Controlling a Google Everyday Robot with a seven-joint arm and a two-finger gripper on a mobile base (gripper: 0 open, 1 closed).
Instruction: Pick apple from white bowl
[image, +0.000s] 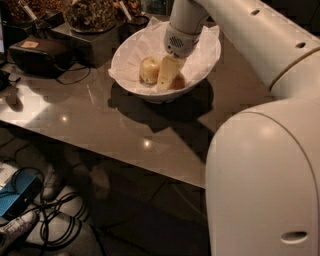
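The white bowl (131, 56), lined with crinkled white paper, stands on the dark table toward the back. Two apples lie in it. The orange-red apple (179, 82) sits at the bowl's front right, mostly hidden behind my gripper. A paler yellow apple (149, 69) lies just to its left. My gripper (167, 81) reaches down into the bowl from the white arm above. Its tip is low between the two apples, against the left side of the orange-red one.
A dark box with a cable (35, 51) sits at the table's left. Bowls of snacks (90, 13) stand behind the white bowl. The table's front edge (125, 165) runs diagonally. Cables and a blue device (15, 196) lie on the floor. My white body (260, 185) fills the lower right.
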